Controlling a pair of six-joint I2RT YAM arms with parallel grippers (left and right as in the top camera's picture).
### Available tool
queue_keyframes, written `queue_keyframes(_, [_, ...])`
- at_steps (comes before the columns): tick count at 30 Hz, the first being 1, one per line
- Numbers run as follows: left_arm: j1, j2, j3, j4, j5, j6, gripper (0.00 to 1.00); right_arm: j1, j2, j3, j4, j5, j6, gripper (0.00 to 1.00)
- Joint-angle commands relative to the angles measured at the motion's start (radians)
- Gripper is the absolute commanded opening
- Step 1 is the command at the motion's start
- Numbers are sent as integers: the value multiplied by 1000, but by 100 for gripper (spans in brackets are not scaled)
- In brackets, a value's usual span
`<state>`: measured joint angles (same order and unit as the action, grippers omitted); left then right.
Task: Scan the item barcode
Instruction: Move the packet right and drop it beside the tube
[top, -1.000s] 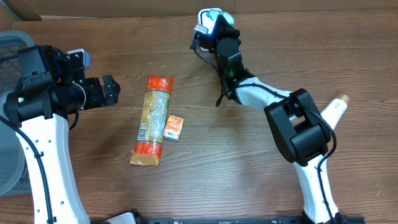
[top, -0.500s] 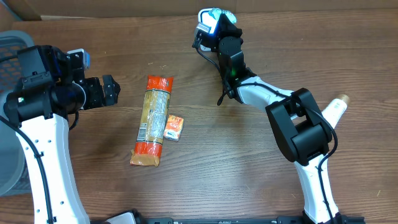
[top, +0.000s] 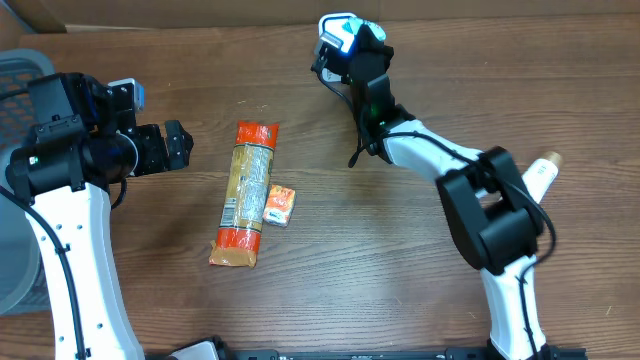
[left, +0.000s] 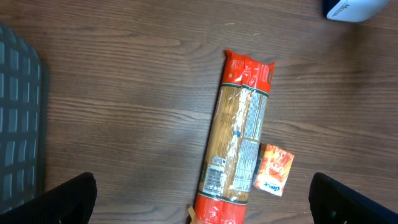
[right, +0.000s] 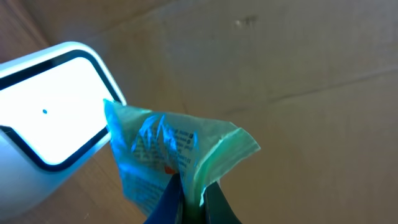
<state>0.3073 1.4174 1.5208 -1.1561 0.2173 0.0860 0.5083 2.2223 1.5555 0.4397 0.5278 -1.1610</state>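
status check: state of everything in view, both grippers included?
left gripper: open, empty
right gripper: shut on green packet
green packet: pinched, crumpled, at the scanner window
scanner: window lit
pasta pack: lying flat, untouched
orange packet: lying flat beside pasta pack

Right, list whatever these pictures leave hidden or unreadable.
Packet: right wrist view, print blurred, no barcode visible; right gripper covers its bottom.
Scanner: right wrist view, cut off by the left edge.
Pasta pack: overhead, label too small to read.
Basket: overhead, cut off by the left edge.
Pale object: overhead, right arm hides its lower end.
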Motion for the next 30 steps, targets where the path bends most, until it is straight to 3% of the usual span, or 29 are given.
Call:
queue_keyframes(1, [-5,-17,19,1,11,23,100,36,-215,17,-105,22,172,4])
queue_keyframes(6, [-5,-17,19,1,12,23,100,55,-446,17,-521,3,670,4])
queue_keyframes(10, [-5,-17,19,1,12,23,100,19,-613,17,-879,-159,1143,4])
queue_keyframes(14, [-5,-17,19,1,12,23,100,-69,-707,17,-1175,-271,1469,4])
queue_keyframes(19, [-5,-17,19,1,12,23,100,-229,-699,-9,-1429,-316,1604,4])
queue_keyframes(30, [-5,-17,19,1,12,23,100,-508,-570,-250,-1329,-371,1603,4])
